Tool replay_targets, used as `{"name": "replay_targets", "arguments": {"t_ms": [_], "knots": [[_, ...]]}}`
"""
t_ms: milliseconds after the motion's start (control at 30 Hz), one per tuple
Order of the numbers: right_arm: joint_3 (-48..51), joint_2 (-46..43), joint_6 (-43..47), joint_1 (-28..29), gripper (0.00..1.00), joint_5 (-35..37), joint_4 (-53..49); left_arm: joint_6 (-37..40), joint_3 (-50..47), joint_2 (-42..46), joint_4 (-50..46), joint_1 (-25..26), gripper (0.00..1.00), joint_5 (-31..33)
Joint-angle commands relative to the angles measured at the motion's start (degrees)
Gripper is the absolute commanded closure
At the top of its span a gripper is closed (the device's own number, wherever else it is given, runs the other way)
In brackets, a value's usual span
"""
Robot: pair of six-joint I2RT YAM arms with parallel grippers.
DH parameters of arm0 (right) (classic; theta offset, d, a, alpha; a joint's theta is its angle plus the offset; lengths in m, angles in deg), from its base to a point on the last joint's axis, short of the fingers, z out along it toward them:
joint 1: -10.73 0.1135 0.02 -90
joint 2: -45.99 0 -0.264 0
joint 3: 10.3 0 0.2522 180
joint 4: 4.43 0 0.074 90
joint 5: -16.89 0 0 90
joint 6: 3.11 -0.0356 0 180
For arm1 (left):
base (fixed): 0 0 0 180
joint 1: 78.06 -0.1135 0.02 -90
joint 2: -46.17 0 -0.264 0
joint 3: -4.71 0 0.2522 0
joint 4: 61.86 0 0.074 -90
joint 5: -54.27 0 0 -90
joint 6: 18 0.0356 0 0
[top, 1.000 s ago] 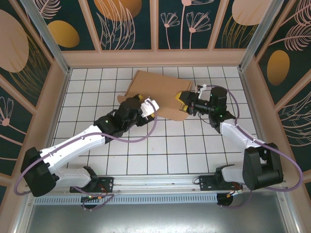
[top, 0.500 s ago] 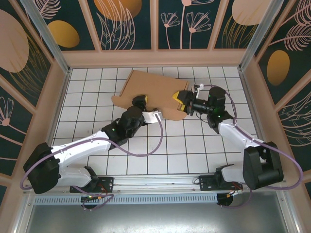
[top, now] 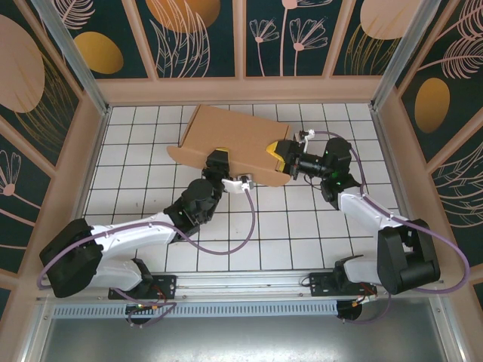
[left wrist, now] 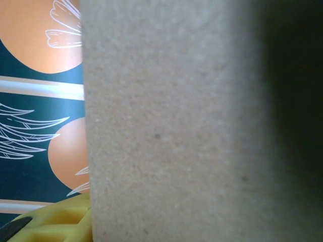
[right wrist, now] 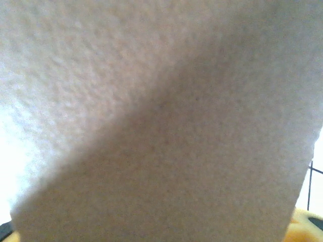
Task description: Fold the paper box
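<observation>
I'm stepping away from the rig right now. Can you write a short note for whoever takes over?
Left gripper: at the near edge of the box, cardboard beside one finger. Whether it is open or shut is unclear.
Right gripper: at the box's right end, cardboard between its fingers. Whether it grips is unclear.
Box: far middle of the table, tilted, mostly one wide sheet.
Done: both arms are on the cardboard. No finished walls can be seen.
Left: raise the sides, tuck the flaps and tabs.
</observation>
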Motion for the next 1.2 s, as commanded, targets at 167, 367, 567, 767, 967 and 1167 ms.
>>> {"name": "replay_targets", "arguments": {"t_ms": [167,367,567,767,967,1167], "knots": [[-0.3,-7.8,13.8,-7.4,0.11,-0.2,-16.2,-7.8,5.4,7.2,-24.5,3.1,0.61,1.9],[-3.3,-14.7,32.6,-13.3,0.15,16.7,-40.9,-33.7,25.3,3.2,-66.9,3.7,0.58,-5.7],[-0.3,-13.5,37.6,-13.0,0.24,20.1,-44.4,-50.8,41.5,-8.0,-93.5,3.6,0.56,-20.5],[2.6,-12.1,40.3,-12.7,0.29,24.0,-44.6,-54.4,46.1,-15.5,-101.2,3.7,0.57,-26.2],[6.6,-7.4,36.0,-11.0,0.33,21.7,-39.3,-54.3,48.8,-20.7,-104.5,3.7,0.49,-30.4],[8.5,-4.6,33.9,-8.8,0.33,20.6,-36.1,-53.0,51.3,-26.3,-104.0,3.2,0.43,-31.3]]}}
